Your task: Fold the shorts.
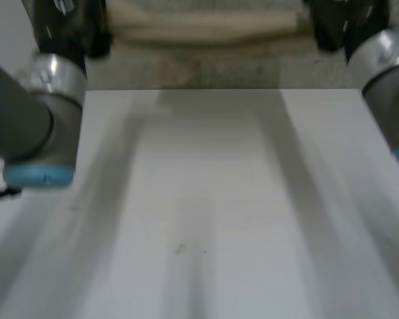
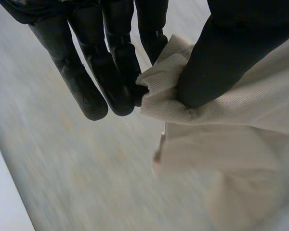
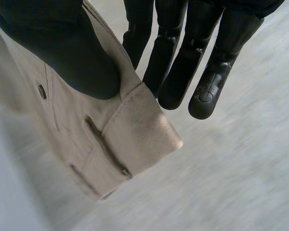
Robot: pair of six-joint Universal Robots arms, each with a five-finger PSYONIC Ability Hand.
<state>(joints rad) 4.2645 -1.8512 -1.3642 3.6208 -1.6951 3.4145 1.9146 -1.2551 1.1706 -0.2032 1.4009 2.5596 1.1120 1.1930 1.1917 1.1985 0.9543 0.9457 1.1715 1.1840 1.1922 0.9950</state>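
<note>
Left arm (image 1: 33, 126) is raised high above the worktop. The left hand (image 2: 115, 62) is clamped on the shorts (image 2: 231, 144): its thumb presses a bunched corner of cloth against near-straight fingers, and the rest hangs below the hand in loose folds.

Key relation: in the head view the shorts (image 1: 206, 28) form a beige band strung between the two hands, long axis running left to right, roughly parallel to the worktop's far edge and held up in the air, not on the white surface. Both hands sit at the ends, neither one nearer. Judgement: the next move needs both arms to bring the cloth down onto the worktop together and keep it taut.

Material: tan woven twill with a fine diagonal rib, matte and limp, and a thicker doubled hem or waistband.

The right hand (image 3: 183, 62) also pinches, thumb on top of a stiff folded band with dark stitched slits, fingers straight behind it. Right arm (image 1: 389, 73) mirrors the left.
</note>
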